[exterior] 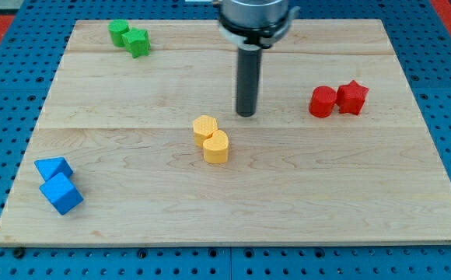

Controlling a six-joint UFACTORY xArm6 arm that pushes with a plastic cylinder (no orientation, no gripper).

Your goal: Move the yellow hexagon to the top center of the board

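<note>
The yellow hexagon (204, 127) lies near the middle of the wooden board (233, 194). A second yellow block (216, 147), rounded like a heart, touches it on its lower right. My tip (246, 114) rests on the board a little to the right of the hexagon and slightly above it, with a small gap between them. The rod rises straight up to the arm's dark end at the view's top centre.
Two green blocks (129, 37) sit together at the top left. A red cylinder (323, 102) and a red star (352, 97) touch at the right. A blue triangle (53, 168) and a blue cube (62, 194) sit at the bottom left.
</note>
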